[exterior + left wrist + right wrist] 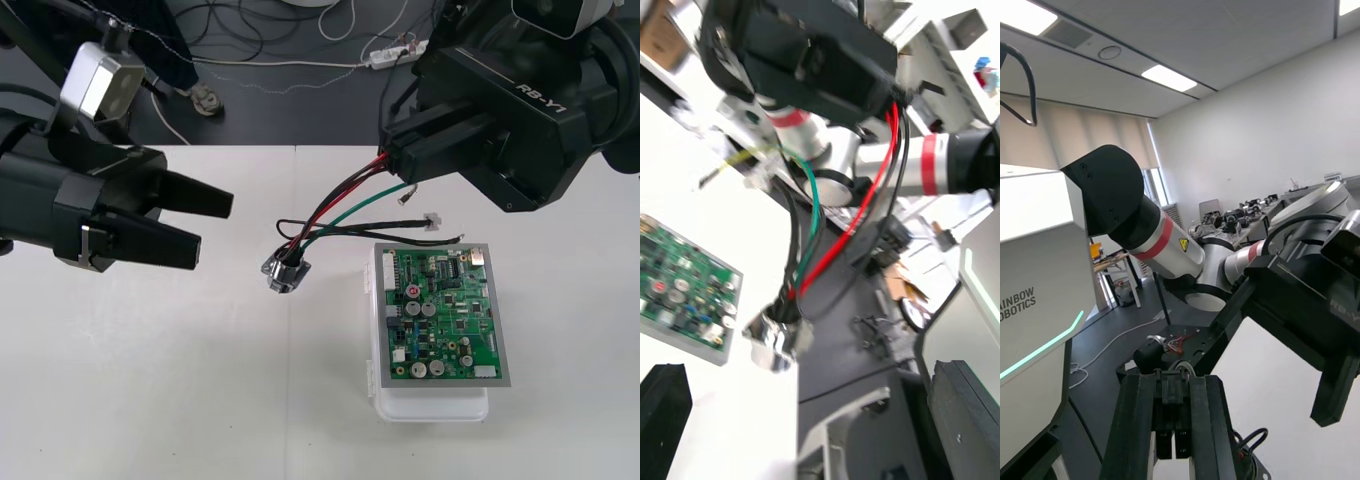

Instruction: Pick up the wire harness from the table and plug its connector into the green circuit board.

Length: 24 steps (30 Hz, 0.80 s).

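Between the two pincers, the wire harness hangs over the desk. Its red and black wires run up into the right pincer, which is clamped on that end. Its round metal socket dangles low, to the left of the green circuit board on its white base. We can make out the plug. The left pincer hovers just beside the socket, fingers apart. We judge the pick-up done. Next, we would steady the loose end and aim the connector at the board.
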### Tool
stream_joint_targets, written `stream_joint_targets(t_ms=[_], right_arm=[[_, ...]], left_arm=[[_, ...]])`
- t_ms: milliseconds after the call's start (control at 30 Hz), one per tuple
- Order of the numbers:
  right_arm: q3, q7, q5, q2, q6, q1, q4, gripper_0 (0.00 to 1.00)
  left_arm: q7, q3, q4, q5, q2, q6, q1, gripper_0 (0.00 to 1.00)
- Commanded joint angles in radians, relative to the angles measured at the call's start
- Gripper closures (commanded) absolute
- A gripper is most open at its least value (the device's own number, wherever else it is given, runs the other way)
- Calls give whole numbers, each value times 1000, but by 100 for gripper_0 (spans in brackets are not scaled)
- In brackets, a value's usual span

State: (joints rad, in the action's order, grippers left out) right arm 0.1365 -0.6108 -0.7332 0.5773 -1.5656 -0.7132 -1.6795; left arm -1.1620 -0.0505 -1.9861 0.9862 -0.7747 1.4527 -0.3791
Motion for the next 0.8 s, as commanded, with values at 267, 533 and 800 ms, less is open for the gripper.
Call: stream_joint_targets(t_ms=[267, 533, 800], right_arm=[[-18, 74, 3, 90, 25, 32, -16, 100], [-150, 55, -101, 96, 220, 167, -207, 100], [-155, 36, -121, 104, 386, 287, -344, 100]], left_arm=[[82, -29, -148, 3, -112, -353, -34, 7], [96, -25, -189, 55, -98, -465, -34, 7], [120, -25, -194, 163, 34, -465, -34, 7]])
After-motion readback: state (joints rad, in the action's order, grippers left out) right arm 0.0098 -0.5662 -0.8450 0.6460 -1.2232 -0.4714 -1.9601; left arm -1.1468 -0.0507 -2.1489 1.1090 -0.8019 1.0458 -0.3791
